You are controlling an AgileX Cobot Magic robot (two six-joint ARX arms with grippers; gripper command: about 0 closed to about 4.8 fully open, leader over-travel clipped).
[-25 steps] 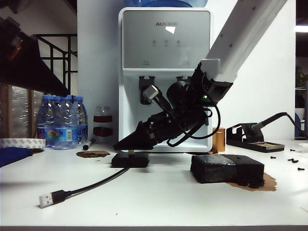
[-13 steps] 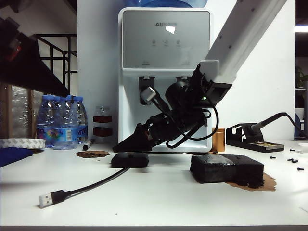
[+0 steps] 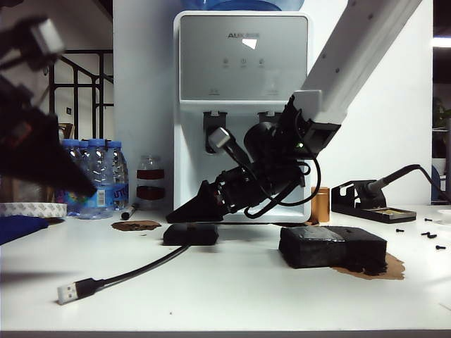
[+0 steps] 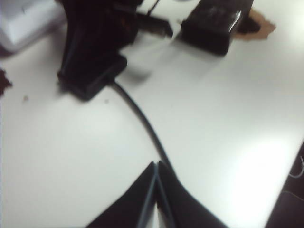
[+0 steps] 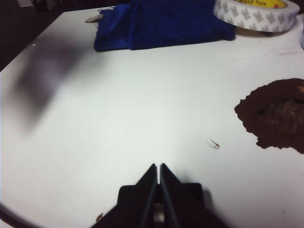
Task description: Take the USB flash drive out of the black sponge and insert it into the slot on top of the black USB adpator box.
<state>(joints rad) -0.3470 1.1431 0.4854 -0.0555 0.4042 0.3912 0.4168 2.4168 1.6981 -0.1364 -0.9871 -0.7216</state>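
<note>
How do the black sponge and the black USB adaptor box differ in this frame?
The black sponge is the larger, thicker block with rough, crumbly edges; the black USB adaptor box is small, flat and smooth-edged. A black cable runs from the box; the sponge has none. The right end effector hangs just above the box, while nothing is over the sponge. Both are black and rest on the white table.

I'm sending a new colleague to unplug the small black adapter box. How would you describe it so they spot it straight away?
Find the white water dispenser at the back of the table. Directly in front of its base, under the tip of the shut right end effector, lies the adapter box. Unlike the bigger, rough-edged foam block to its right, it is small, flat and smooth, with a black cable ending in a silver plug.
</note>
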